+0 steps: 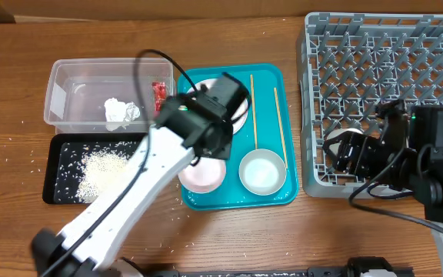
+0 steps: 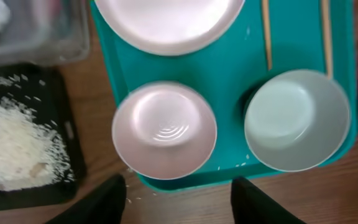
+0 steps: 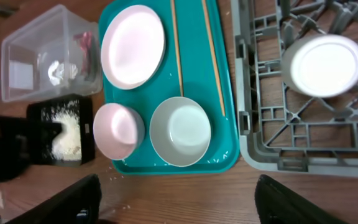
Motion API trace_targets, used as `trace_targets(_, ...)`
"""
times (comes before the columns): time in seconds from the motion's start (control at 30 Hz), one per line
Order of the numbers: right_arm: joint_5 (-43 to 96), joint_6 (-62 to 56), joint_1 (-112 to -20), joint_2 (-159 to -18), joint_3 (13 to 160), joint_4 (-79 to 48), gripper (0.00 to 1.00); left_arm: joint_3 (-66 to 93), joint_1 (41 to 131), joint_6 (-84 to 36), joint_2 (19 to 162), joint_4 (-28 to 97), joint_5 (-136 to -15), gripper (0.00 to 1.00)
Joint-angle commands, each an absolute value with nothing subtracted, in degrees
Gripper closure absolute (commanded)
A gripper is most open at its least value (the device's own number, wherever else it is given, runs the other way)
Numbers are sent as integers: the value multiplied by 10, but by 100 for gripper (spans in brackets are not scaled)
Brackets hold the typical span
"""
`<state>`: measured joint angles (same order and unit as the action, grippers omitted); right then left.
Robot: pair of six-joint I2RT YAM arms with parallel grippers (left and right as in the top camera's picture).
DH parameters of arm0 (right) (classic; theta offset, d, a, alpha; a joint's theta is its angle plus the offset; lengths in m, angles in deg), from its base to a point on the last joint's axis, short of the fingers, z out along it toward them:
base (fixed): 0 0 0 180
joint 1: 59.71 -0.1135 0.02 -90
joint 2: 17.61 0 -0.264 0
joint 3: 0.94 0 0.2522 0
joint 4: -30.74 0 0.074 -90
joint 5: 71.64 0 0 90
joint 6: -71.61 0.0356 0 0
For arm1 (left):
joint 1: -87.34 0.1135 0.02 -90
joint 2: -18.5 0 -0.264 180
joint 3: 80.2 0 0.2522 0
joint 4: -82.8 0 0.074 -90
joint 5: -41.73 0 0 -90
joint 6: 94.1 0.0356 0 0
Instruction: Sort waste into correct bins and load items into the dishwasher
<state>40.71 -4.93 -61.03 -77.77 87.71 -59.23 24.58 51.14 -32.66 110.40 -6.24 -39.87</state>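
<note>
On the teal tray [image 1: 271, 77] lie a large white plate [image 2: 166, 25], a pinkish-white bowl [image 2: 164, 129], a white bowl [image 2: 296, 119] and two chopsticks [image 1: 254, 111]. My left gripper [image 2: 179, 205] is open and empty, high above the bowls and tray front; in the overhead view [image 1: 210, 138] its arm hides most of the plate. My right gripper [image 3: 179, 208] is open and empty, over the front left corner of the grey dish rack [image 1: 383, 92]. A small white bowl [image 3: 323, 65] lies in the rack. The clear tub [image 1: 75, 85] holds the white wad [image 1: 121, 111] and red wrapper [image 1: 158, 92].
The black tray [image 1: 56, 181] in front of the tub holds a heap of rice [image 1: 102, 169]. Loose grains lie on the wood around it and by the teal tray's front edge [image 2: 160, 186]. The rack fills the right side of the table.
</note>
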Motion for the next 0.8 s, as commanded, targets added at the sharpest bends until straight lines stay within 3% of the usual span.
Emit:
trace_targets(0.0, 416, -84, -662, -790, 864, -577, 21, 301, 529, -324, 1048, -79, -368, 37)
trace_targets(0.17, 377, -73, -743, -842, 852, -556, 23, 309, 550, -324, 972, -113, -360, 36)
trace_targets(0.23, 377, -63, -755, -862, 852, -539, 22, 309, 565, -324, 934, -142, -344, 25)
trace_targets(0.4, 377, -62, -766, -876, 852, -524, 16, 309, 592, -324, 867, -169, -338, 20)
trace_targets(0.43, 377, -62, -766, -875, 852, -521, 14, 309, 592, -324, 856, -173, -336, 13)
trace_targets(0.47, 377, -62, -766, -875, 852, -520, 11, 309, 592, -324, 848, -176, -334, 0)
trace_targets(0.53, 377, -62, -766, -875, 852, -512, 0, 309, 592, -324, 834, -181, -331, 0)
trace_targets(0.77, 377, -62, -766, -876, 852, -445, 0, 308, 592, -324, 849, -181, -331, 0)
